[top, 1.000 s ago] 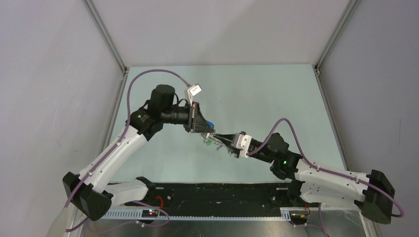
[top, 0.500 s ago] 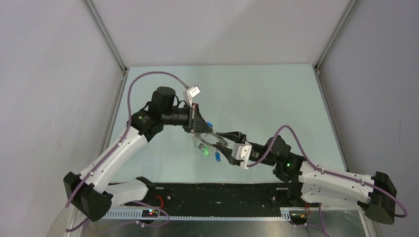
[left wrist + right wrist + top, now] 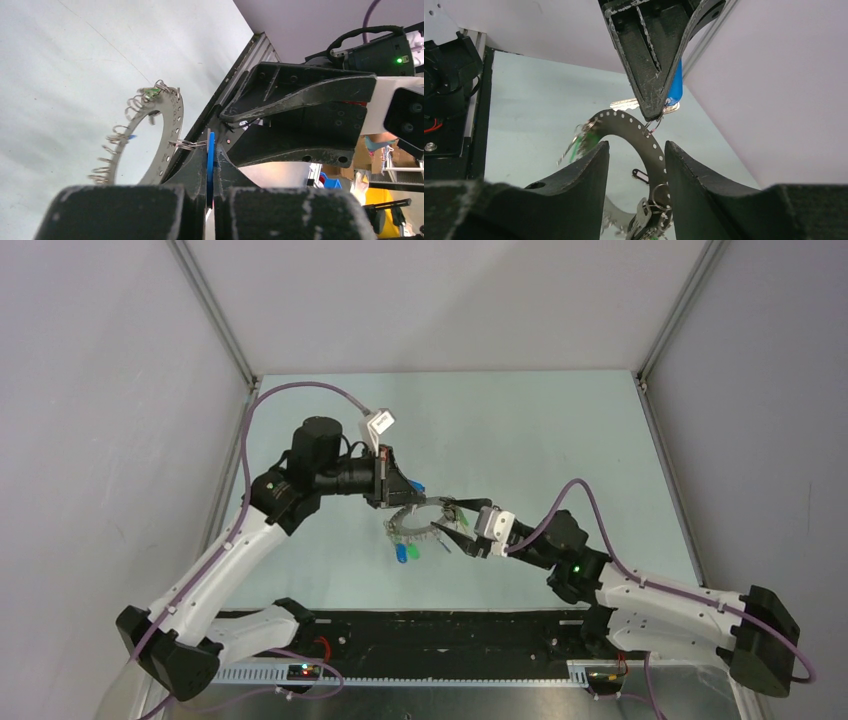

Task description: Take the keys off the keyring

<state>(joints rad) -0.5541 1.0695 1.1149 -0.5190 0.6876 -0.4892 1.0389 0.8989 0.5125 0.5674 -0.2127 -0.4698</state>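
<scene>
My left gripper [image 3: 398, 500] is shut on the blue head of one key [image 3: 210, 160], and the silver blade of that key [image 3: 626, 104] sticks out beside the jaws. The keyring [image 3: 408, 531], a flat silver hoop with holes, hangs from that key by a small wire loop [image 3: 184, 144]. Blue and green keys [image 3: 405, 552] dangle under the hoop. My right gripper [image 3: 449, 524] stands open at the hoop's right side. In the right wrist view the keyring's band [image 3: 650, 145] runs between its fingers [image 3: 589, 170], above a bunch of keys [image 3: 646, 220].
A small black tag [image 3: 640, 175] lies on the pale green table [image 3: 540, 440] under the hoop. Grey walls and metal posts [image 3: 215, 320] enclose the table. A black rail [image 3: 450, 625] runs along the near edge between the arm bases.
My right gripper has opened and let go near the hoop, dropped, then come back up around the band. The left gripper drew slightly left, and the hoop now hangs further left with its open face turned up.
</scene>
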